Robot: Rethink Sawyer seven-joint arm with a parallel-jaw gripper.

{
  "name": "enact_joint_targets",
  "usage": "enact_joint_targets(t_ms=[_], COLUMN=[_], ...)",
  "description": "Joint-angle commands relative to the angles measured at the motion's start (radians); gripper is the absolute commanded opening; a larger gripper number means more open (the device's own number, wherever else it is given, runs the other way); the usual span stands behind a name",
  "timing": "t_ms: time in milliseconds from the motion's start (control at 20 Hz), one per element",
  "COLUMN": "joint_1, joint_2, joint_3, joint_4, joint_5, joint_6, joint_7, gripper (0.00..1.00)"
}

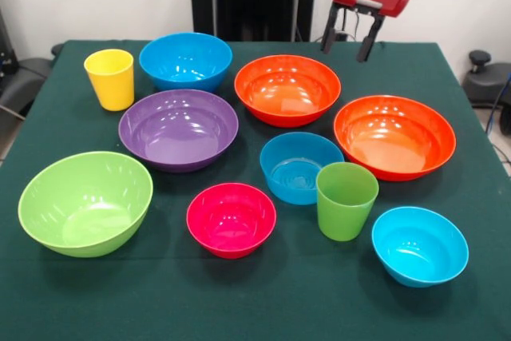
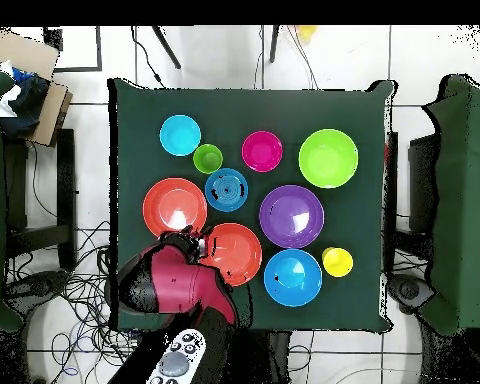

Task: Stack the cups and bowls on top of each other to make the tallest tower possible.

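My tool (image 1: 350, 43) hangs spread wide and empty above the far edge of the green surface (image 1: 263, 301), over the gap between the two orange bowls (image 1: 287, 89) (image 1: 394, 136). Nothing is stacked: every piece sits apart, upright. Beyond the nearer orange bowl lie the purple bowl (image 1: 178, 129), a big blue bowl (image 1: 185, 61) and the yellow cup (image 1: 110, 78). Farther from my tool sit a smaller blue bowl (image 1: 300, 167), the green cup (image 1: 346, 200), the pink bowl (image 1: 231, 219), the small light-blue bowl (image 1: 419, 245) and, farthest, the lime bowl (image 1: 85, 202).
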Motion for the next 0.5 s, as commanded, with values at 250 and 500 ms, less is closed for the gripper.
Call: enact_joint_targets(t_ms=[250,500], joint_1=[0.02,0.029], joint_2=[0.08,0.087], joint_3=[0.021,0.007], joint_4=[-0.114,-0.144], joint_5=[0.061,0.082], joint_6=[0.077,0.114], joint_7=[0.182,0.18], gripper=[1.0,1.0])
